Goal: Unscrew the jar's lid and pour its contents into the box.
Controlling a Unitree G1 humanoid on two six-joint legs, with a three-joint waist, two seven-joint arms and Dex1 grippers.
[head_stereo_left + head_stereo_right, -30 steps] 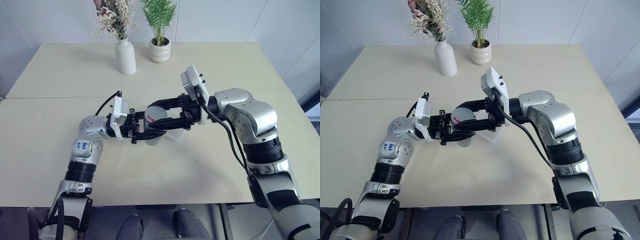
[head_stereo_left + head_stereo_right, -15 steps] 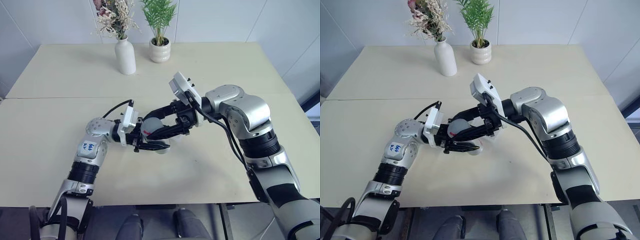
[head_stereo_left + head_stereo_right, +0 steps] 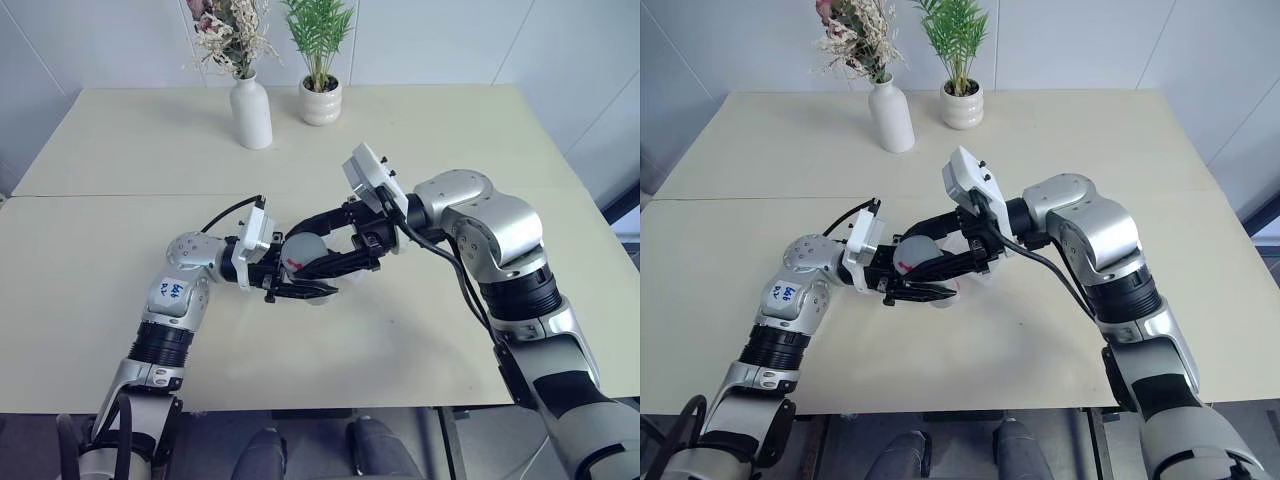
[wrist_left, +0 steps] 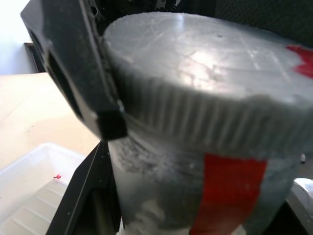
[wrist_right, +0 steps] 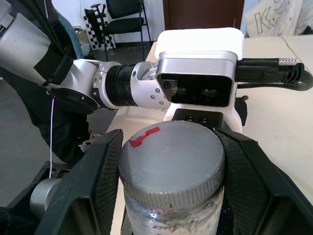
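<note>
Both arms meet over the middle of the cream table point(image 3: 120, 300), above its surface. The left gripper point(image 3: 318, 290) reaches in from one side with its black fingers point(image 4: 73, 73) pressed tight against the jar point(image 4: 195, 191), clenched on the clear body just under the cap. The right gripper point(image 3: 300, 255) comes in from the opposite side, its two fingers point(image 5: 93, 181) clamped on the rim of the lid point(image 5: 171, 166), one pad on each side. The lid is grey and ribbed, seated on the jar's mouth, with a red mark on its top face. A red mark also shows on the jar's side, facing the left wrist camera. The contents cannot be made out through the wall. The box point(image 4: 34, 196) lies on the table below and just beside the left fingers, clear frosted plastic with a tiny red spot on it. A white vase point(image 3: 251, 113) and a white plant pot point(image 3: 320, 101) stand close together, at the far edge.
</note>
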